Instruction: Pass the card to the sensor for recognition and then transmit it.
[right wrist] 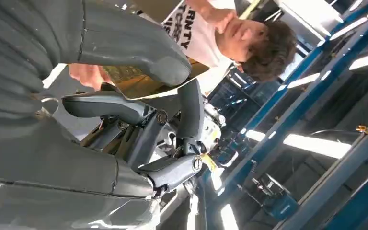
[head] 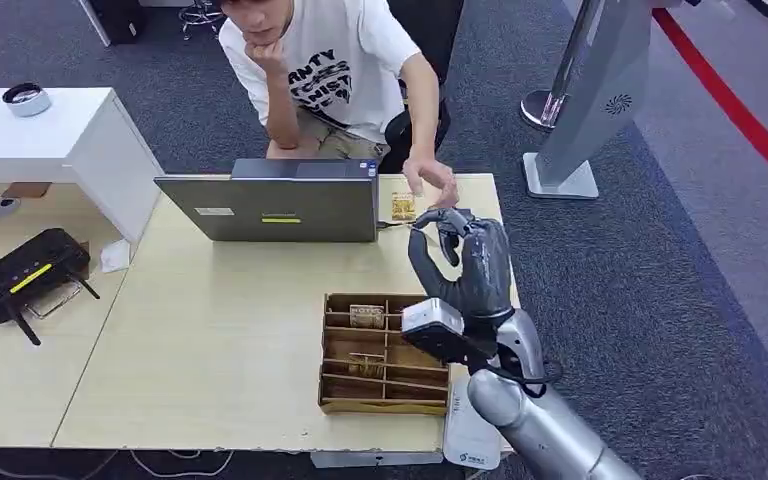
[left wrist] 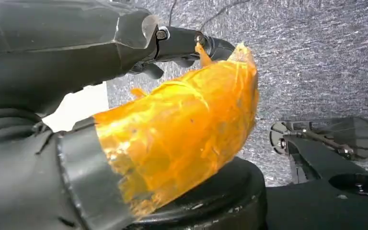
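From the head view, the robot's right hand (head: 465, 262) is raised above the far right part of the worktop (head: 220, 340), fingers curled upward. No card can be made out between them here, so whether the hand holds anything cannot be told from this angle. Just beyond it a seated person's hand (head: 432, 182) reaches in over a small tan card (head: 402, 206) lying at the worktop's far edge, right of an open laptop (head: 272, 205). Nearer the robot stands a wooden slotted tray (head: 384, 353) with more cards in its compartments. A black remote controller sits far left.

The left wrist view shows the left hand (left wrist: 172, 129), its thumb wrapped in orange tape, hanging over grey carpet. Its fingers are mostly hidden, but the hand is open.

In the right wrist view, a thin pale edge (right wrist: 155, 96) runs between the thumb and the dark fingers (right wrist: 108, 105), possibly a card pinched there, though that is uncertain.

If this is the handover, the hand should hold level and release only once the person has a firm grip.
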Tool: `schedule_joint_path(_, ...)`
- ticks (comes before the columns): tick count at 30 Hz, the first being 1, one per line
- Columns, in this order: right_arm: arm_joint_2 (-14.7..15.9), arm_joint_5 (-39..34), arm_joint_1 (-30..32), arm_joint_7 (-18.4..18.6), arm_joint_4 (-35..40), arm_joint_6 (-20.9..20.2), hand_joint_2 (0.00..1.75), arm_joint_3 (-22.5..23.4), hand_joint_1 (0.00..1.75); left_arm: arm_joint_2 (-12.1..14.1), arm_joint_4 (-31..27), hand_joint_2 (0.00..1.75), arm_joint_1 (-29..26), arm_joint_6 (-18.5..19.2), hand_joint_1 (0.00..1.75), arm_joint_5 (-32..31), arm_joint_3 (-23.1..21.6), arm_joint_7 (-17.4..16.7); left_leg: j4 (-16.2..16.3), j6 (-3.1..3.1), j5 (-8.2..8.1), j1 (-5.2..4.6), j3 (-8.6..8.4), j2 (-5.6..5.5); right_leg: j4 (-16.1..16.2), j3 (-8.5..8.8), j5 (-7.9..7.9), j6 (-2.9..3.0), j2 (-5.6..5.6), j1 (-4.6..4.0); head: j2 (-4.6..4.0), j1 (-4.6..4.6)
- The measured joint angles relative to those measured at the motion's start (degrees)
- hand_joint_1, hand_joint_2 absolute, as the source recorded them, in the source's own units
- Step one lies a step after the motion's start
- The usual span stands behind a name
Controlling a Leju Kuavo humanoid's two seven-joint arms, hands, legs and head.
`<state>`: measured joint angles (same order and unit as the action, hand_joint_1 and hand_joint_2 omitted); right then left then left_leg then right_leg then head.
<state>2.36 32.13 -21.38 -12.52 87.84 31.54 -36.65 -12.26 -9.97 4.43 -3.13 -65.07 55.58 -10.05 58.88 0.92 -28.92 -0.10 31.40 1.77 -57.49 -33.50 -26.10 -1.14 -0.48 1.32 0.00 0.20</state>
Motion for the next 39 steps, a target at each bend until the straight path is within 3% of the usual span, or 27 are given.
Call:
schedule_joint_path(6, -2.5, 6.4, -6.8, 4.6, -7.9, -1.4, 1.75, 0.0, 1.75, 0.2, 0.0, 0.0, 0.4, 1.1, 0.0, -2.0, -1.6, -0.8, 0.0, -0.06, 0.08, 0.0, 0.0, -0.02, 0.0, -0.01, 0.02, -0.01, -0.01, 0.0, 0.0, 0.02)
schedule_joint_path(14, -5.0, 11.3, -11.3, 6.7, -15.3, -1.1, 1.75, 0.2, 1.75, 0.3, 0.0, 0.0, 1.1, 1.8, 0.0, -2.9, -2.9, -1.6, 0.0, -0.09, 0.09, 0.01, 0.0, -0.01, 0.0, -0.01, 0.04, -0.02, 0.0, 0.0, 0.0, 0.0)
schedule_joint_path(16, -5.6, 12.6, -12.0, 7.1, -16.7, -0.9, 1.75, 0.4, 0.0, 0.3, 0.0, 0.0, 1.2, 1.9, 0.0, -3.0, -3.3, -1.9, 0.0, -0.09, 0.09, 0.01, 0.0, -0.01, 0.0, -0.01, 0.04, -0.02, -0.01, 0.0, 0.0, 0.0)
schedule_joint_path(24, -6.6, 16.1, -11.8, 7.5, -19.7, 0.5, 1.75, 0.5, 0.0, 0.3, 0.0, 0.0, 1.4, 2.1, 0.0, -2.9, -3.6, -2.0, 0.0, -0.09, 0.09, 0.01, 0.0, -0.01, 0.0, -0.02, 0.04, -0.02, 0.0, 0.0, 0.0, 0.0)
schedule_joint_path(25, -6.7, 16.1, -11.6, 7.5, -19.9, 0.6, 0.0, 0.5, 0.0, 0.3, 0.0, 0.0, 1.4, 2.1, 0.0, -2.9, -3.6, -2.0, 0.0, -0.09, 0.09, 0.01, 0.0, -0.01, 0.0, -0.02, 0.04, -0.02, 0.0, 0.0, 0.0, 0.02)
schedule_joint_path(32, -7.0, 14.2, -8.5, 5.1, -18.6, 1.2, 0.0, 0.5, 0.0, 0.1, 0.0, 0.0, 1.3, 0.3, 0.0, -1.8, -3.6, -2.0, 0.0, -0.09, 0.09, 0.01, 0.01, -0.02, 0.0, -0.03, 0.03, -0.02, -0.01, -0.01, 0.0, 0.02)
schedule_joint_path(39, -7.1, 0.2, 1.3, -2.3, -8.2, 1.1, 0.0, 0.4, 0.0, -0.1, 0.0, 0.0, 0.7, -0.7, 0.0, 0.8, -3.6, -1.2, 0.0, -0.06, 0.05, 0.01, 0.06, -0.04, 0.0, -0.08, -0.01, -0.02, -0.02, -0.01, 0.0, 0.0)
